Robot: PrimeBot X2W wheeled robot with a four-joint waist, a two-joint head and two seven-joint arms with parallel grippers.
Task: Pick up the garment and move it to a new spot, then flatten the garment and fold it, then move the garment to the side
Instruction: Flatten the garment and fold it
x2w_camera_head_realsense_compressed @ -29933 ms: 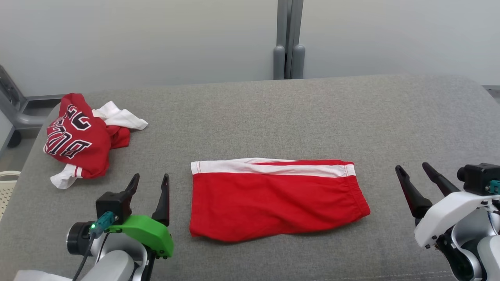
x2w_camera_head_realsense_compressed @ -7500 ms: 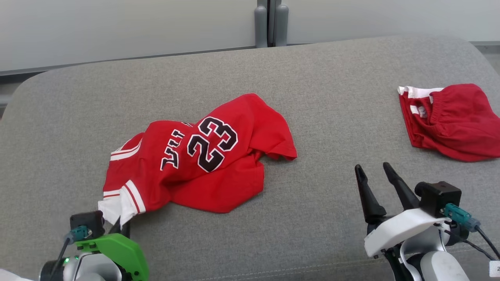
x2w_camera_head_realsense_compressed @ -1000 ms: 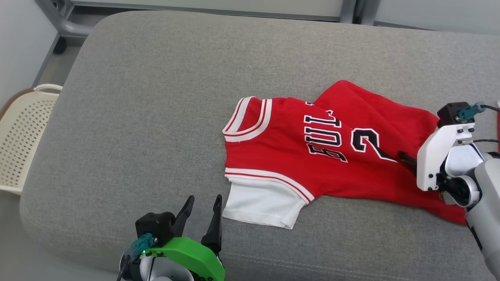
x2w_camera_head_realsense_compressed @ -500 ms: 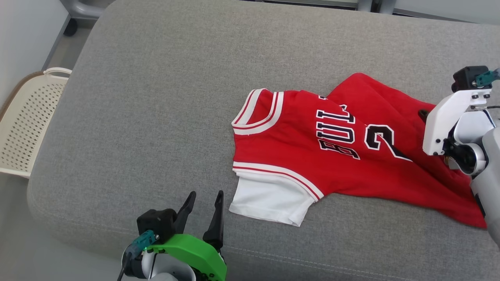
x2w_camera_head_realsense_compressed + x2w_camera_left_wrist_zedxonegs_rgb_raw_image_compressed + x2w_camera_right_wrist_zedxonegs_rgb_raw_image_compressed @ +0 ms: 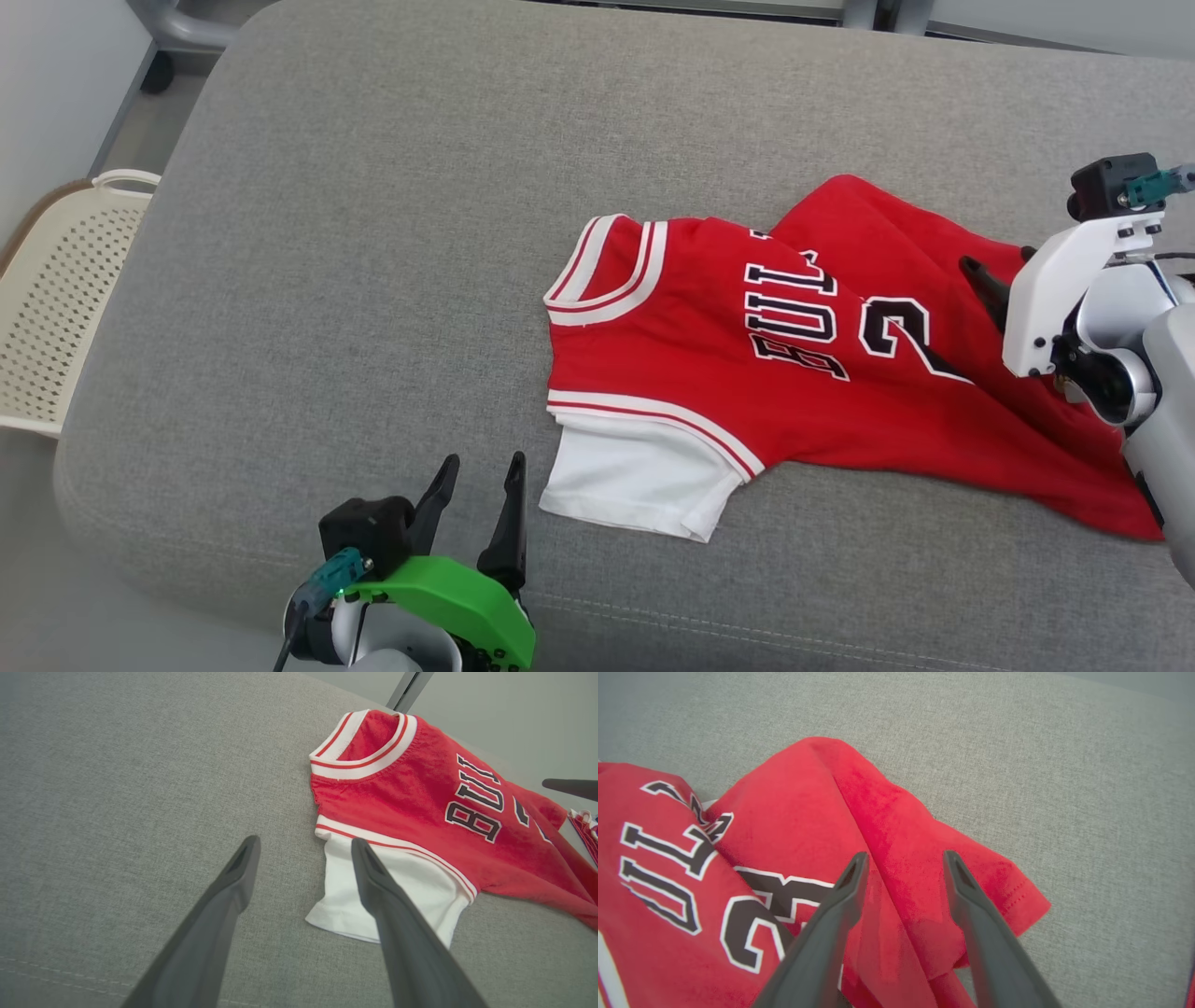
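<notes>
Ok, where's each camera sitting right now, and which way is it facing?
Head view: high on the robot, looking forward and down at the jersey on the grey cushion; left gripper lower left, right gripper over the jersey's right end.
Left wrist view: low over the cushion, looking along open jaws at the white sleeve.
Right wrist view: close above the jersey's folded red flap, open jaws framing it.
Shared: head and left wrist views both show the sleeve and collar.
</notes>
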